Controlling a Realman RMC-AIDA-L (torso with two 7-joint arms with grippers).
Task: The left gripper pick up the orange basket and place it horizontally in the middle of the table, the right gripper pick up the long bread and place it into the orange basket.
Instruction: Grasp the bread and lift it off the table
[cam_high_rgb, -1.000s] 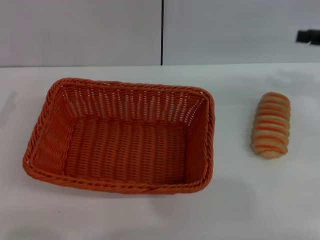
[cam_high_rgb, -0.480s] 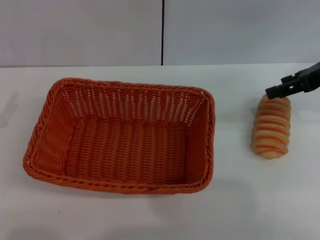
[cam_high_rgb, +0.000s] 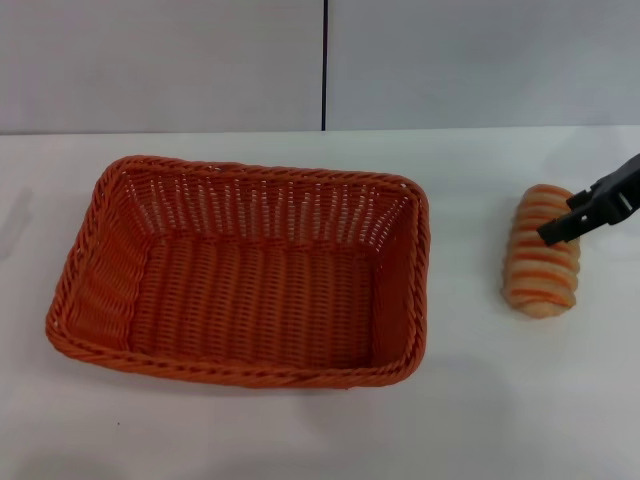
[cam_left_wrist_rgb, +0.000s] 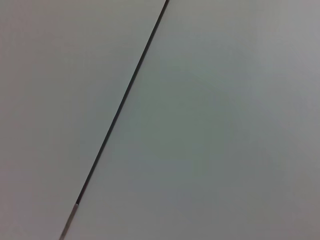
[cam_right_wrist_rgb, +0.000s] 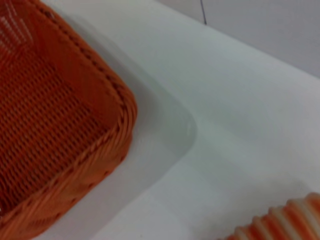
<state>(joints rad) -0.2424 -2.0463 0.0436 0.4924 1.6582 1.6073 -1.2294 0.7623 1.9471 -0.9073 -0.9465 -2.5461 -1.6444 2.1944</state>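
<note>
Long bread (cam_high_rgb: 541, 252) lies on the table (cam_high_rgb: 470, 410) well to the right of the orange basket (cam_high_rgb: 245, 270), its length running away from the robot, and the right gripper (cam_high_rgb: 560, 228) hangs over its far half, reaching in from the right edge of the head view. Whether that pincer is wide or narrow cannot be told: only one dark tip shows against the loaf, and the right wrist view shows none of its fingers, just a corner of the bread and the basket's near corner. It does not appear to be holding anything yet. The loaf looks light and soft, with a ridged crust that should give under pressure, so I would judge a gentle hold across its short width, near the middle, to be safest; squeezing hard could dent it, and gripping an end could let it tip. Outward from there, the basket sits level with its long side across the table, roughly central, empty. The left gripper is out of sight; its wrist view shows only a pale surface with a dark seam
</note>
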